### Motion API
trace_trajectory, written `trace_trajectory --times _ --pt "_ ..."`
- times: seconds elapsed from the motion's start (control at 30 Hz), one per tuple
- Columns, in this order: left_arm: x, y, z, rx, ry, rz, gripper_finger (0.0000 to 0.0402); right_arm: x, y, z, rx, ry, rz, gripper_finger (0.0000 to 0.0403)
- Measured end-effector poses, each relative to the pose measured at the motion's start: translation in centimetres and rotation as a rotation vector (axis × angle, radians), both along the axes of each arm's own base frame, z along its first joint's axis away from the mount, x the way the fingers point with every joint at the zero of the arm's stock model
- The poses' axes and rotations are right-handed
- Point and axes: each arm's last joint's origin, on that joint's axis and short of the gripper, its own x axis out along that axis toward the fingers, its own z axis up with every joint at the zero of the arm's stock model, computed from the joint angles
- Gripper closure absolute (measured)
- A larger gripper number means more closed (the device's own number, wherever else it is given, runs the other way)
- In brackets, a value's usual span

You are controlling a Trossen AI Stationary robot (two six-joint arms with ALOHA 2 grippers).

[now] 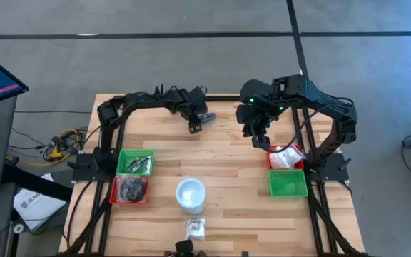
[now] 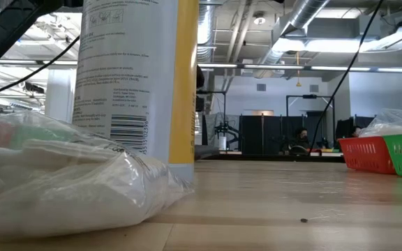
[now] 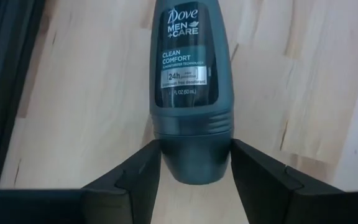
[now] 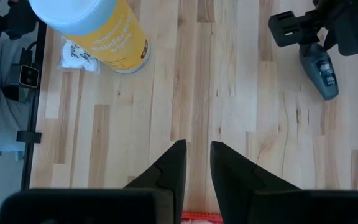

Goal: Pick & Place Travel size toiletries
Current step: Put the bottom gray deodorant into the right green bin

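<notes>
Dark grey deodorant bottle (image 3: 193, 93); yellow, white-lidded canister (image 4: 95, 28).

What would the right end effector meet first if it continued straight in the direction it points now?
Probably only the bare wooden table. The right end effector holds nothing, and the yellow wipes canister and the deodorant held by the left end effector lie off to either side.

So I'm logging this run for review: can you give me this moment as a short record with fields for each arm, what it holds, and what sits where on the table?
left gripper: over the far left of the table, jaws shut on the dark deodorant bottle
right gripper: over the far right, jaws slightly apart, holding nothing
wipes canister: upright, near middle
clear bag of white pieces: by the near edge, beside the canister
left trays: green tray with thin sticks, red tray with dark items
right trays: red tray with white wrapped pieces, green tray bare
</notes>
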Motion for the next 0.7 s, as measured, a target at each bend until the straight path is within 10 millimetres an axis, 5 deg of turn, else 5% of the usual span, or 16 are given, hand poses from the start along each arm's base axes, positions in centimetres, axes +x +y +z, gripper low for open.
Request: trace_trajectory --times 0.7 --pt "0.6 -2.2 -0.2 -0.077 0.012 -0.034 0.0224 0.0 0.0 0.0 0.007 0.002 -0.014 0.0338"
